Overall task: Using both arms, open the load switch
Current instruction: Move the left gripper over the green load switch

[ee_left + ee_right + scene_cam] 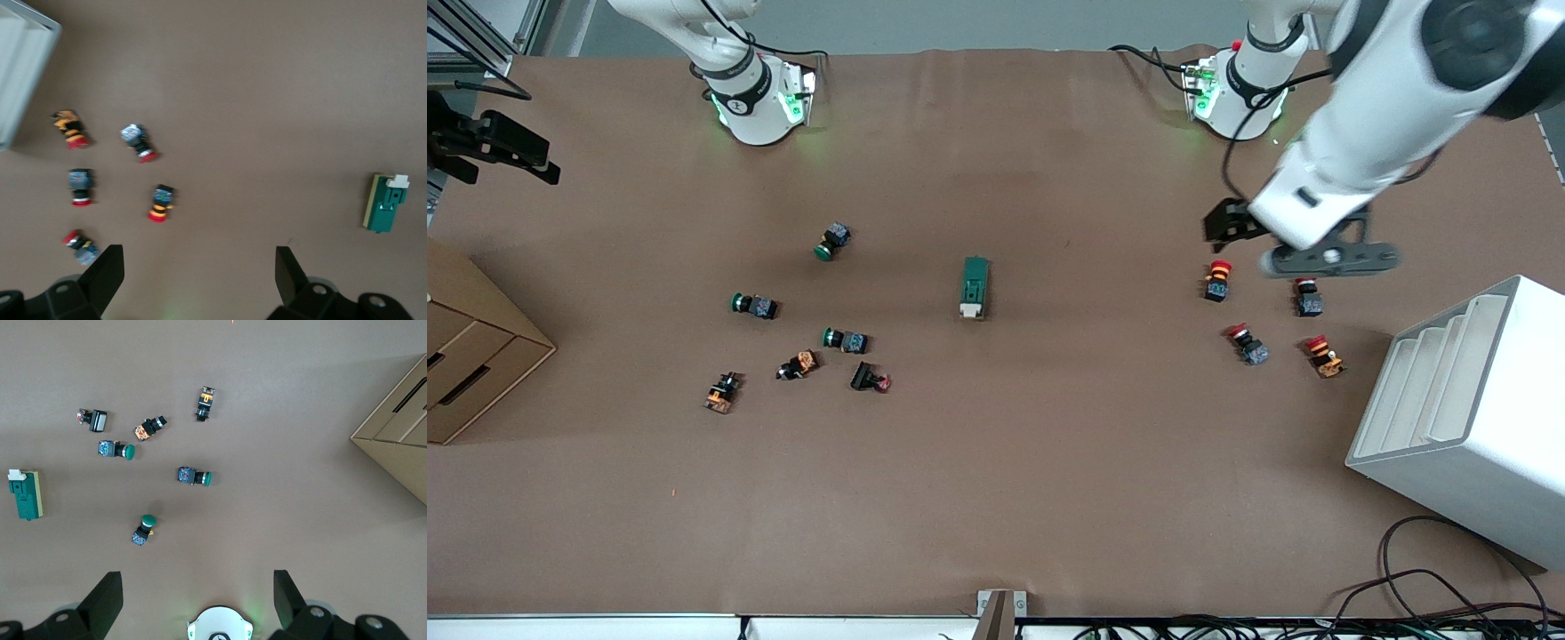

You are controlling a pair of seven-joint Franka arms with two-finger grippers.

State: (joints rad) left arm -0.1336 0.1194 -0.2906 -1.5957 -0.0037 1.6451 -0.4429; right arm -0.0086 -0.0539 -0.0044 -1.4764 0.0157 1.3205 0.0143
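The load switch (975, 286), a dark-green block with a white tab at the end nearer the front camera, lies flat mid-table; it also shows in both wrist views (385, 203) (25, 495). My left gripper (1224, 222) (198, 253) hangs open over bare table beside the red-capped buttons, well off from the switch toward the left arm's end, holding nothing. My right gripper (198, 581) is open and empty, high above its own arm's base (220, 625); it is at the left edge of the front view.
Several red-capped buttons (1217, 280) (160, 203) lie toward the left arm's end, beside a white rack (1467, 418). Green-capped and other buttons (845, 339) (193, 477) are scattered toward the right arm's end, near a cardboard box (471, 356) (400, 433). Cables (1449, 587) trail under the rack.
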